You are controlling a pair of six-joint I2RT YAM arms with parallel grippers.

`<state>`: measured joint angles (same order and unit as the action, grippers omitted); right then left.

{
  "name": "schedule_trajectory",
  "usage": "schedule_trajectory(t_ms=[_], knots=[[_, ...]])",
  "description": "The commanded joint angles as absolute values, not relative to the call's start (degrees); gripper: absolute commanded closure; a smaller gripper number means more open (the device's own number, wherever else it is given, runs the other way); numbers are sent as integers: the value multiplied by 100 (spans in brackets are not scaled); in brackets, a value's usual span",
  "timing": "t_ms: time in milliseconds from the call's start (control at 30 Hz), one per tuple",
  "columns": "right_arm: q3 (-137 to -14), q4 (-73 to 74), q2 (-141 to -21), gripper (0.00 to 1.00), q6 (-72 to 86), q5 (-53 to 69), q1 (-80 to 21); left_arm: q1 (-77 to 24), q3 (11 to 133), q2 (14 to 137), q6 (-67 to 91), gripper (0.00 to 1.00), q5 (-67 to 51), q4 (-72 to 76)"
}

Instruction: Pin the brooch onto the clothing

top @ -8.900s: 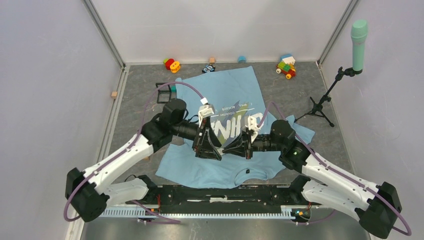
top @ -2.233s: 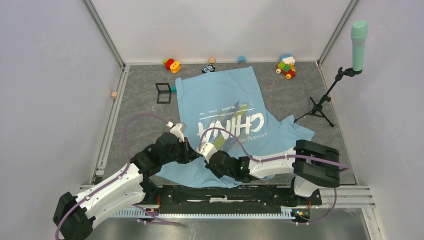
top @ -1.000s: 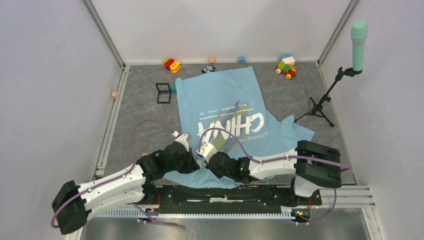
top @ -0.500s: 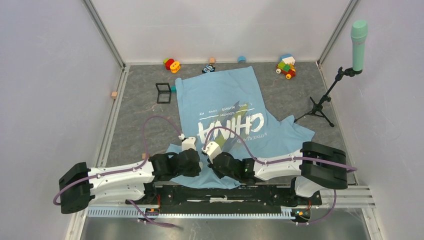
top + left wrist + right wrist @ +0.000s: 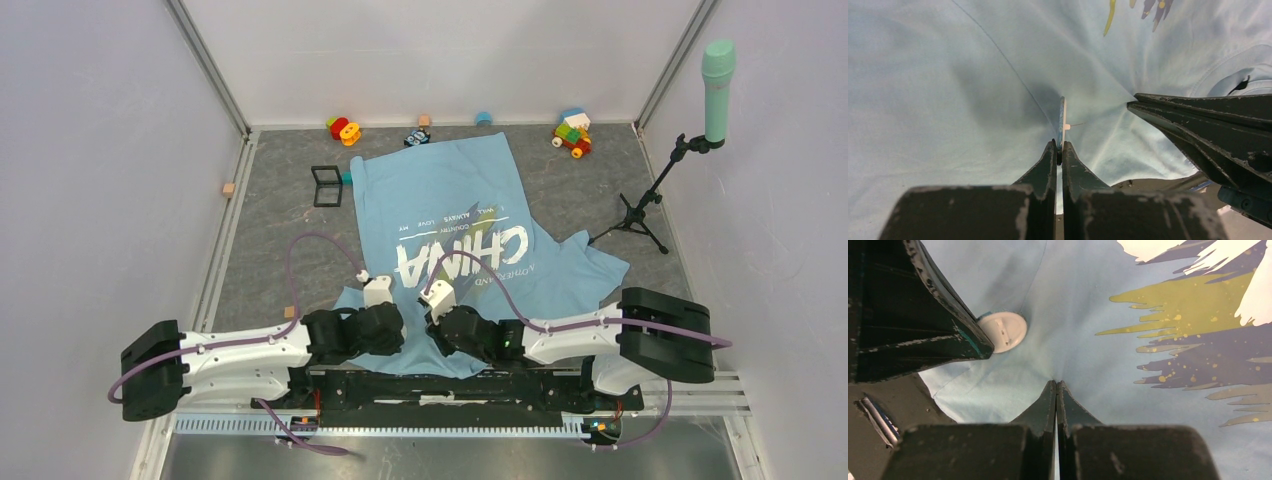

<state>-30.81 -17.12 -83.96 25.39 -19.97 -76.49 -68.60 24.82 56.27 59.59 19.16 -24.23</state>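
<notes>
The clothing (image 5: 440, 190) is a light blue T-shirt with white "CHINA" print, spread flat on the grey table. My left gripper (image 5: 1058, 145) is shut on the brooch (image 5: 1062, 117), a thin round disc seen edge-on here, just above the fabric. In the right wrist view the brooch (image 5: 1003, 331) shows a white back and teal rim at the left fingers (image 5: 933, 315). My right gripper (image 5: 1055, 383) is shut on a pinch of the shirt (image 5: 1148, 285), with creases running to its tips. From above, both grippers (image 5: 398, 326) (image 5: 436, 328) meet over the shirt's near edge.
A black square frame (image 5: 327, 186) lies left of the shirt. Coloured toy blocks (image 5: 344, 129) (image 5: 572, 132) line the far edge. A microphone on a tripod (image 5: 640, 205) stands at the right. Small wooden blocks (image 5: 229, 189) (image 5: 290, 312) sit at the left.
The left arm has swung down and slightly left, its gripper now beside the right one at the shirt's near edge. The right gripper has shifted down and slightly left. The left one has closed; the right one stayed shut.
</notes>
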Motion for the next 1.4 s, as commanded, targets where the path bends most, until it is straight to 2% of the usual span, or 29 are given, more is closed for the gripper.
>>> schedule_trajectory(t_ms=[0, 367, 1100, 1367], knots=[[-2930, -2321, -8163, 100, 2582, -1934, -7640, -6897, 2506, 5722, 6205, 98, 1885, -1882], [-2852, -2663, -8183, 100, 2445, -1574, -7638, -6891, 2597, 6064, 6082, 98, 1679, -1755], [-2979, -2777, -8591, 100, 2268, -753, -7651, -6893, 2398, 6002, 6170, 98, 1681, -1453], [-2893, -2542, -8409, 100, 2538, -1349, -7653, -6893, 2364, 5987, 6189, 98, 1644, -1439]])
